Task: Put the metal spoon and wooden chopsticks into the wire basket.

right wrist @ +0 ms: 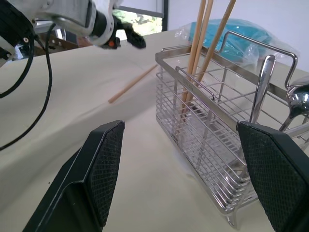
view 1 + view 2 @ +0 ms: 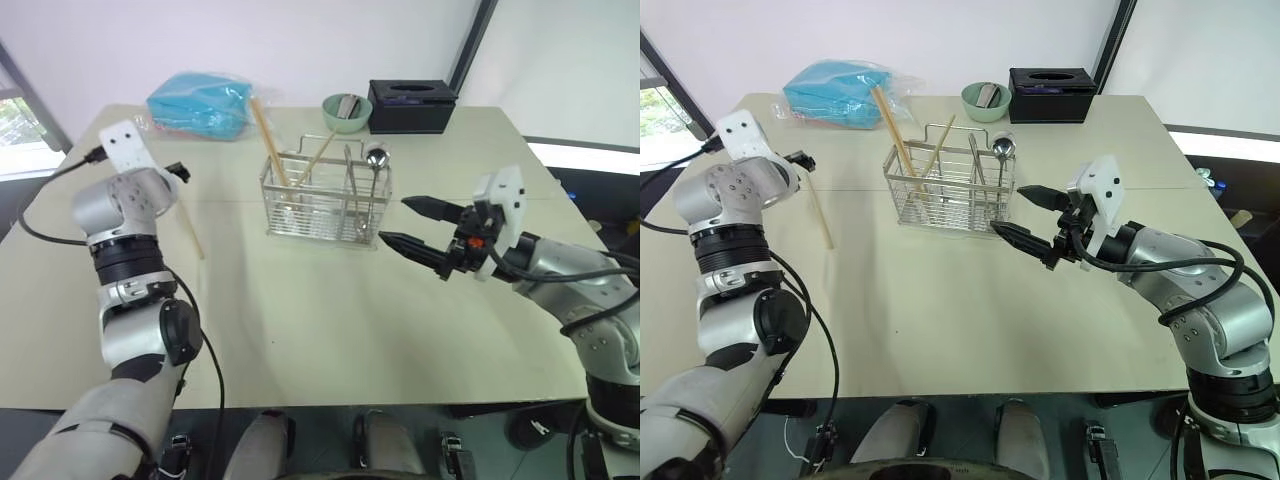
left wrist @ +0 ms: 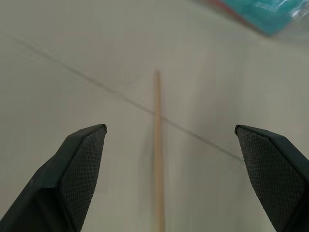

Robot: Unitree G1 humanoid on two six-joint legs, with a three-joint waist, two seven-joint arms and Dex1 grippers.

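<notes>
Watching the left gripper [image 3: 169, 179] hang over the last loose chopstick [image 2: 189, 228], jaws spread wide and empty, the stick lying flat on the table [image 2: 330, 320] roughly centred between the fingers in the wrist view. The rest looks done: other wooden chopsticks [image 2: 270, 143] lean upright in the wire basket [image 2: 328, 200] at its left end, and the metal spoon [image 2: 1001, 152] stands bowl-up in a right-hand compartment. The right gripper [image 2: 415, 224] is parked just beside the basket's right end, also spread and holding nothing. My worries: the stick is thin and flat on the surface, so I expect the pads to skid over it or roll it away unless the tips get right down to the table, and coming down too hard jams them into the top. Pinching near one end would let it swing and catch the basket rim or knock the leaning sticks. The basket is light wire, I'd guess, so a bump from either arm could shove or tip it. The right claw sits near enough that I'd keep it still during the drop-in.
</notes>
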